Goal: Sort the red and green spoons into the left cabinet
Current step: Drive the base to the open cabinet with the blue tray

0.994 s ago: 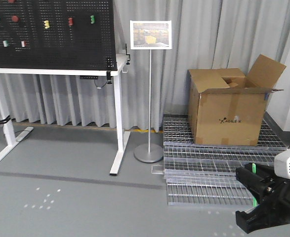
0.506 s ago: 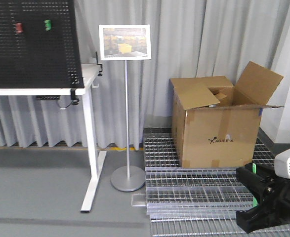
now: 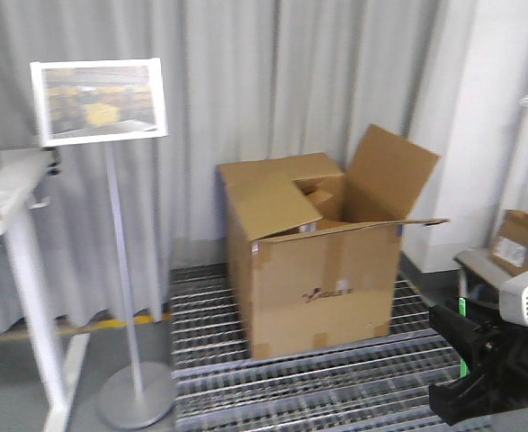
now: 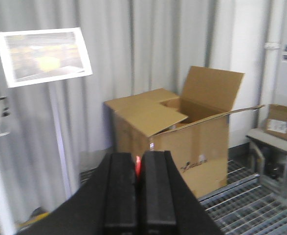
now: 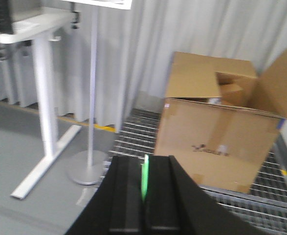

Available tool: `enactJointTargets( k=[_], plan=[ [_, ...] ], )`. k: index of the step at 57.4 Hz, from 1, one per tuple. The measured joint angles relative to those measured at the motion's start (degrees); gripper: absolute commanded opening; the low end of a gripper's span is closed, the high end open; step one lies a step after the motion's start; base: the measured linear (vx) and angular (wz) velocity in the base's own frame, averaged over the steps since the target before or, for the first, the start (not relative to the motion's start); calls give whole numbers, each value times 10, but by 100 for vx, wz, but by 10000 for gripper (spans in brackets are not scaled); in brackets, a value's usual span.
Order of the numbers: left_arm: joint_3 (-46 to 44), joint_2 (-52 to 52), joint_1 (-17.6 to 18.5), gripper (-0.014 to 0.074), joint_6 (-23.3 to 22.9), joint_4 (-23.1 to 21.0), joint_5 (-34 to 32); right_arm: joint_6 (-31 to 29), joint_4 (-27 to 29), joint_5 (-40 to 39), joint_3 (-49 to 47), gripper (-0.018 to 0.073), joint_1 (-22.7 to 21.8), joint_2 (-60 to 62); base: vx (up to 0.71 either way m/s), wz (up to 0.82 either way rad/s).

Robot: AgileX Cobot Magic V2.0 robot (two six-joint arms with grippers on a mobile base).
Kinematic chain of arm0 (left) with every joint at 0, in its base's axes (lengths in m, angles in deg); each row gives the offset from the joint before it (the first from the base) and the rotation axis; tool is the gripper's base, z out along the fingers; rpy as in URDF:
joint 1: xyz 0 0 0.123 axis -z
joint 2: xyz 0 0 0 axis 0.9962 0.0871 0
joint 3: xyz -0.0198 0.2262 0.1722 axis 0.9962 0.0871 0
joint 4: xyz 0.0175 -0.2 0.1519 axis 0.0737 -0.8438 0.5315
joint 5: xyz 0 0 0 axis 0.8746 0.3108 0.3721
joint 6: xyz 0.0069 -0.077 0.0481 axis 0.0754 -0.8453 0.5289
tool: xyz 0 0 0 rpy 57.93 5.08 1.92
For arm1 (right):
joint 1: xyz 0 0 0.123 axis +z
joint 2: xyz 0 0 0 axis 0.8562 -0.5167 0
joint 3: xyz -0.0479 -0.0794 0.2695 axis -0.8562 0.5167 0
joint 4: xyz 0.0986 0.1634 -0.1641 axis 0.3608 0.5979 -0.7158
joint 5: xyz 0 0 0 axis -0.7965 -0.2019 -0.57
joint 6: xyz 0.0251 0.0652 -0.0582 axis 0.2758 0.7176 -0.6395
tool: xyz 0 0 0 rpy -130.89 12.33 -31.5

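Soft, even indoor light fills all three views without hard shadows or glare, but motion blur smears the sign (image 3: 99,99) at upper left and the cardboard box (image 3: 313,261) at centre, and the left gripper (image 4: 138,164) and right gripper (image 5: 144,166) at the bottom edges look soft.

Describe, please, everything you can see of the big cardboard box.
The cardboard box is large, brown, seemingly corrugated board, with a small dark logo on its front. It stands upright on the metal floor grating, before the pale curtain. Its top is open: one flap stands raised at the rear right, another lies roughly level over the left. Nothing else visibly touches it; its contents are unclear.
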Motion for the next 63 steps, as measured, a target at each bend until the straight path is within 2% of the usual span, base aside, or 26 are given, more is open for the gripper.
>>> enactJointTargets(
  k=[63],
  plan=[
    [0, 0, 0, -6, 0, -1, 0, 0, 0, -1, 0, -6, 0, 0, 31, -82]
  ],
)
